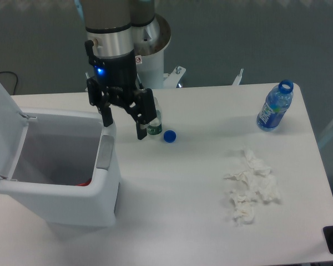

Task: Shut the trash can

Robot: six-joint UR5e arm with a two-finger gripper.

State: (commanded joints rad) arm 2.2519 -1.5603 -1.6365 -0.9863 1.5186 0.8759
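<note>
Trash can (61, 188): lid raised, at the counter's (177, 221) left edge.
Tool (124, 125): fingers spread apart, nothing held.
Bottle (275, 106): blue label, writing unreadable.

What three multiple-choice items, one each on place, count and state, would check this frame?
1. Where is the loose blue cap?
A. inside the trash can
B. on the table beside the small clear bottle
C. on the blue bottle

2. How many bottles are on the table?
A. two
B. three
C. four

3. What state is the trash can in?
A. lid shut
B. lid up, bin open
C. tipped over

Answers: 1 B, it lies by the small clear bottle. 2 A, that one plus the blue bottle. 3 B, the lid stands raised at left; the hand is open.
</note>
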